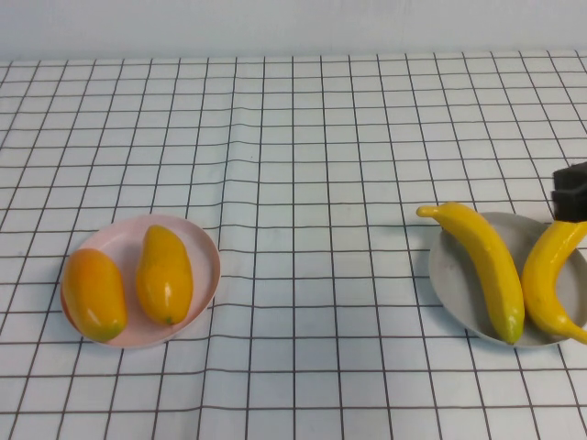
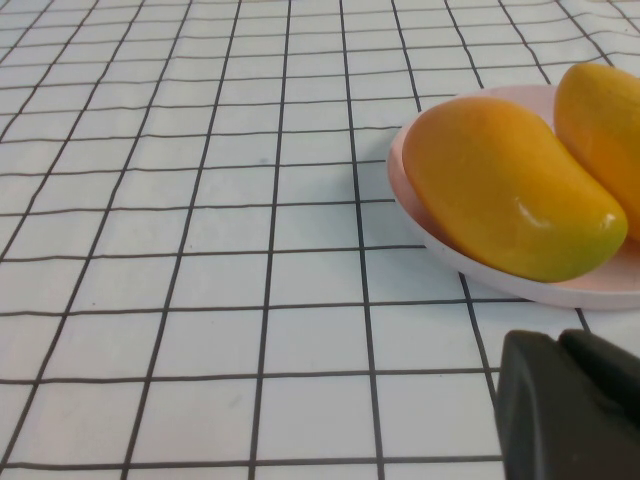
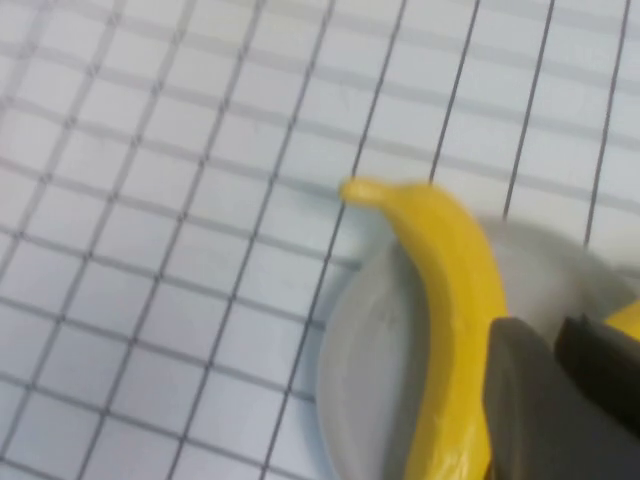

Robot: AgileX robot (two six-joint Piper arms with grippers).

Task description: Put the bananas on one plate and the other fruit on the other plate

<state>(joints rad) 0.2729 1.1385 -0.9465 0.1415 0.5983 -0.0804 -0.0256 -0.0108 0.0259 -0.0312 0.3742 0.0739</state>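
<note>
Two long glossy yellow plastic bananas (image 1: 486, 266) lie on the round grey plate (image 1: 449, 275); two plump orange-yellow mango-like fruits (image 1: 163, 273) rest on the pale pink plate (image 1: 204, 247) on the checked desk (image 1: 303, 165). The right pincer (image 1: 570, 191) hovers at the grey plate's far edge and the left pincer (image 2: 570, 405) sits near the pink plate; whether either is parted I cannot tell.

From my station, the surface (image 1: 293, 183) carries one plate (image 1: 449, 275) at four o'clock with both bananas (image 1: 486, 261) lying on it side by side. The other plate (image 1: 206, 252) sits at eight o'clock holding the other fruit (image 1: 165, 273). The right end effector (image 1: 570, 191) hangs at three o'clock, just behind the bananas; the left end effector (image 2: 570, 405) is near the other plate.
</note>
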